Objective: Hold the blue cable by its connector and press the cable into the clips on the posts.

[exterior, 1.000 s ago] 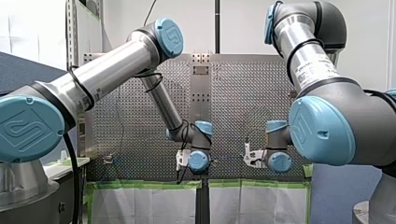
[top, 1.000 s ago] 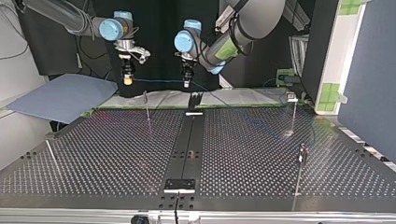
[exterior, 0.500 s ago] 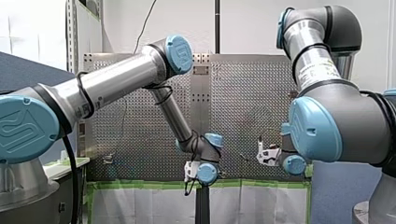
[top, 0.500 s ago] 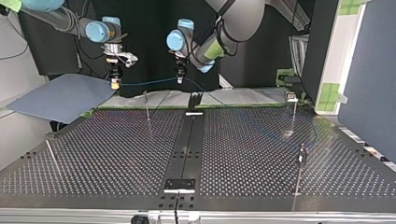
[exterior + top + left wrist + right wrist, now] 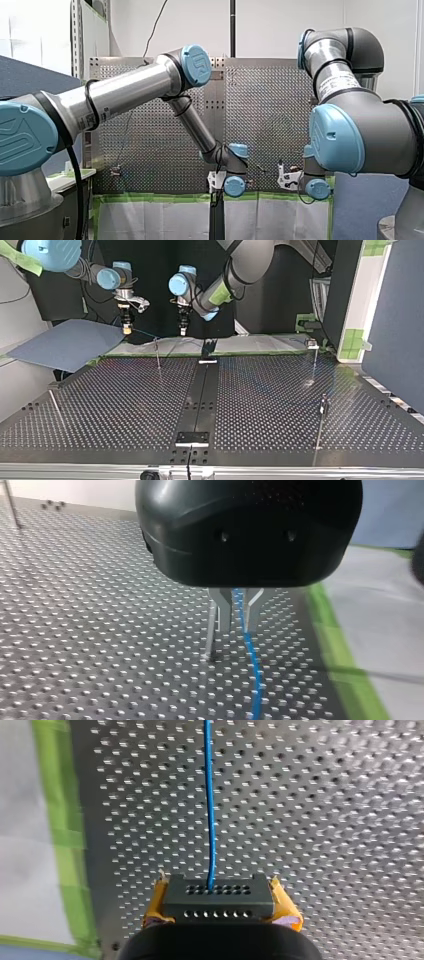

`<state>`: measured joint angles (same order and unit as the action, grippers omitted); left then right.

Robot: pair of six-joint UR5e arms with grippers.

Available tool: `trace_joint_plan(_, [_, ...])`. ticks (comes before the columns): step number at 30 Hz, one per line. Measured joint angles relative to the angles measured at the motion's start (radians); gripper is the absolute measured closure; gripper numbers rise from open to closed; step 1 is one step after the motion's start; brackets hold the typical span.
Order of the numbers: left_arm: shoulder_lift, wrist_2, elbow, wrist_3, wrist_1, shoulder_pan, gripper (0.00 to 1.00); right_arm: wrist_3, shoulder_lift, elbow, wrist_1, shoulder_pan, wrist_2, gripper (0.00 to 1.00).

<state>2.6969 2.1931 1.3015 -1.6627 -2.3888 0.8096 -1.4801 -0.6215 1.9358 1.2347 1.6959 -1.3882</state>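
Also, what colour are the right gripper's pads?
Yellow; the pads show best in the right wrist view.

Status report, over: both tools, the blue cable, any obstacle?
Right tool shut on connector. Left tool shut on blue cable, slim post beside it. No obstacle seen.

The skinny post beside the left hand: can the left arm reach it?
Probably yes. The post stands right beside the left hand, which holds the blue cable, and nothing stands between them.
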Motion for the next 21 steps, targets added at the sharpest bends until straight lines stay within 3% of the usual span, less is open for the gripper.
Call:
trace_joint_plan(7, [0.001,0.036,-0.053,0.014,-0.016,0.003,0.84,-0.015,0.063,-0.006,-0.012,-0.002,-0.006,1.00])
trace_joint_plan(12, [0.001,0.059,-0.056,0.037,-0.040,0.003,0.84,-0.018,0.077,-0.023,-0.055,-0.010,-0.029,1.00])
trace_joint_plan(21, [0.000,-0.006,-0.057,0.044,-0.125,0.000,0.84,-0.017,0.079,-0.034,-0.086,-0.018,-0.039,1.00])
